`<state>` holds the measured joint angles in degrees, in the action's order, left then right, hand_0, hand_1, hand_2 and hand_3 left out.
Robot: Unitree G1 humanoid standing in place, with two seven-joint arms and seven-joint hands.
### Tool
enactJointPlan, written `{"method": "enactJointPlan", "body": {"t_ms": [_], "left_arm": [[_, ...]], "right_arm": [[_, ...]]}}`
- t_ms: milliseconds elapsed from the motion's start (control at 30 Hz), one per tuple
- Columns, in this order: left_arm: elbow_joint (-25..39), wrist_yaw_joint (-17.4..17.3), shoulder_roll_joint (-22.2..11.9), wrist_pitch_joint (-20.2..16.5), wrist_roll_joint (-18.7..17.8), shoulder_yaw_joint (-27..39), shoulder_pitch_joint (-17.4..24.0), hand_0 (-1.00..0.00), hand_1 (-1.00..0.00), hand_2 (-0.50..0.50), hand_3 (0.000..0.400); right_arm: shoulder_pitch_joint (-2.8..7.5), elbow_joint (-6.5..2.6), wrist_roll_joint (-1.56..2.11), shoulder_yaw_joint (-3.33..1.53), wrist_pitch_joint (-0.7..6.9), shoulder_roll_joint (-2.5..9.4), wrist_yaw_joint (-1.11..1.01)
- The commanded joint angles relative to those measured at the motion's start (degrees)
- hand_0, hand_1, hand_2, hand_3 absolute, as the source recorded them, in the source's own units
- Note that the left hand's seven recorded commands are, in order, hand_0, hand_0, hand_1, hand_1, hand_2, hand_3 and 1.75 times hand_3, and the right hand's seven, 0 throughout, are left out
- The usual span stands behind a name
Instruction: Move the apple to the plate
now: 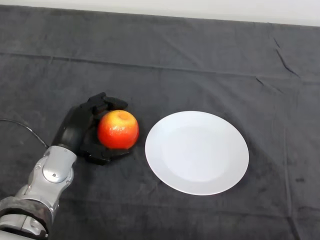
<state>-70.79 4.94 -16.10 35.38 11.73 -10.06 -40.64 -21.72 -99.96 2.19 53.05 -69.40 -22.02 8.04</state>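
In the head view, a bench point(165, 60) covered by a dark, slightly creased cloth point(200, 50) filled almost the whole scene, with a pale strip of wall seen along the top edge.

A white round plate point(197, 152) was set flat on the cloth, right of centre, and nothing was seen on it.

The apple point(118, 129), red with a yellow-orange patch on its top, was found just left of the plate, close to its rim but apart from it, a narrow band of cloth being visible between the two.

The silver-grey left arm point(47, 180) was seen entering from the lower left corner, and its black left hand point(75, 129) was placed against the apple's left side. The fingers point(107, 103) were curled round the far side of the fruit, and the thumb point(107, 155) was wrapped under its near side, so that the apple was clasped between them. Whether the apple was resting on the cloth or lifted slightly clear of it could not be told.
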Motion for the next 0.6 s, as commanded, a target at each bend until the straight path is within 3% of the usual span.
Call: {"method": "enactJointPlan", "body": {"t_ms": [33, 267, 600], "left_arm": [[-0.1, -0.5, -0.2, -1.2, 0.9, -0.3, -4.6, -1.00, -1.00, 0.00, 0.400], [4.7, 1.2, 1.3, -0.8, 1.5, -1.3, -4.8, -1.00, -1.00, 0.00, 0.400], [17.1, 3.3, 3.9, 0.0, 2.3, -6.2, 0.1, -1.00, -1.00, 0.00, 0.400]], "right_arm": [[6.94, -5.60, 0.96, 0.67, 3.57, 7.88, -0.32], [6.95, -5.59, 0.96, 0.66, 3.58, 7.88, -0.32], [6.96, -5.52, 1.00, 0.63, 3.62, 7.90, -0.32]]}}
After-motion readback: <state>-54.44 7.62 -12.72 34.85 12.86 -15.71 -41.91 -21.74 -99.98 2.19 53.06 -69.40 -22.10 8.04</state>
